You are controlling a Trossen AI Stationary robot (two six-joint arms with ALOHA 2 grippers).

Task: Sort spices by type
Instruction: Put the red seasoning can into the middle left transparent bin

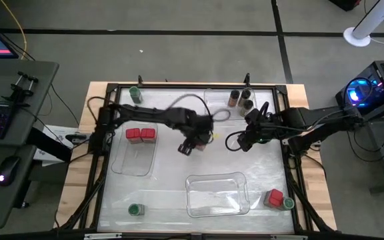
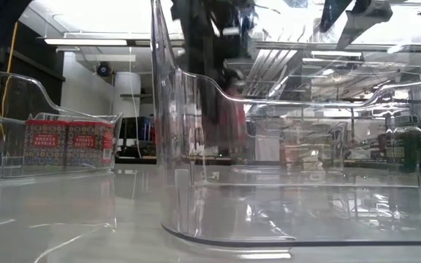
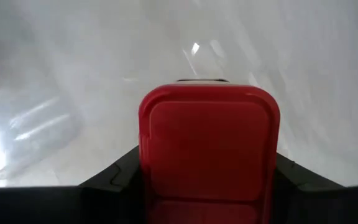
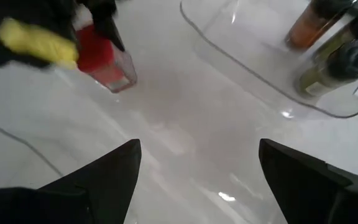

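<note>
Leftmost, by the far-left corner, a green-lidded jar (image 1: 134, 93); nearer the front edge, another green jar (image 1: 135, 210). Just right of those, two red paprika boxes (image 1: 141, 135) side by side at the far end of the left tray (image 1: 133, 163), labels readable in the low view (image 2: 68, 144). Toward mid-table, the left gripper (image 1: 193, 143) clamped on a red-lidded spice box (image 3: 209, 146), fingers (image 3: 114, 177) pressed against both its sides, box at table centre and apparently lifted, though contact with the surface cannot be told; seen from the right wrist as well (image 4: 101, 56). Step in hand, by the look of it: carrying this red box to join its two fellows. Next move, judged only: swing left over the left tray, line up beside the paprika pair without knocking them, lower, then release. Front centre, a larger clear tray (image 1: 217, 195) holding nothing visible. Further right, the right gripper (image 1: 240, 142) hanging just right of centre, fingers (image 4: 101, 177) spread wide and holding nothing. Far side, brownish dark-lidded jars (image 1: 240, 99) in a clear tray (image 4: 253, 68). Rightmost, by the front-right corner, one more red box (image 1: 273, 197) with a green jar (image 1: 288, 204) touching or just beside it, both apparently unsorted.
</note>
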